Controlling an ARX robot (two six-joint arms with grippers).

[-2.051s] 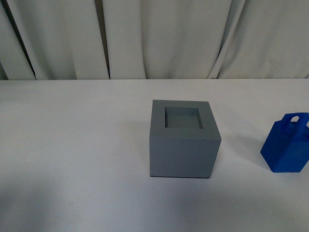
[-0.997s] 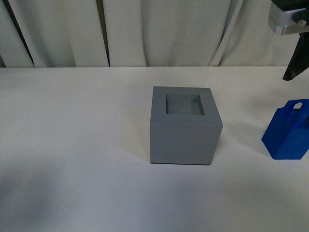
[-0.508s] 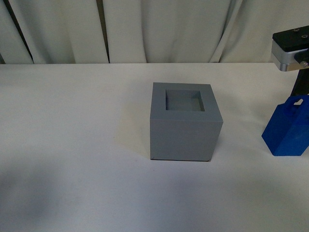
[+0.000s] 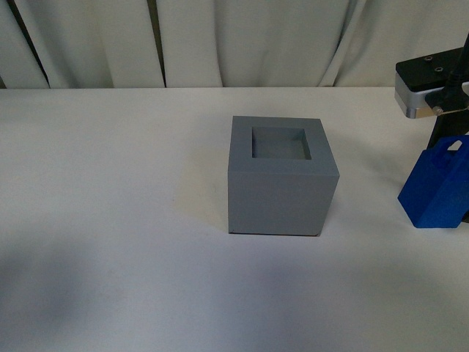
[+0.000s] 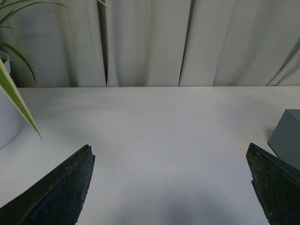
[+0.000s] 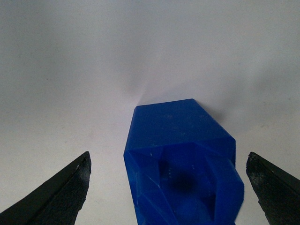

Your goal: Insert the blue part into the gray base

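Frontally, we see the gray base [image 4: 282, 192] standing mid-way across the white table [image 4: 110, 183], its square recess facing up. The blue part [image 4: 437, 192] stands upright on the table, well apart to the base's right at the picture's edge. The right arm's silver wrist block [image 4: 425, 92] is just above and behind its loop handle.

From the left wrist, the left gripper [image 5: 169, 150] is spread wide over the table and holds nothing. A corner of the gray base lies beyond one finger and a potted plant [image 5: 5, 124] beyond the other.

From the right wrist, the right gripper [image 6: 167, 159] is spread wide too, its fingers flanking the blue part without touching it.
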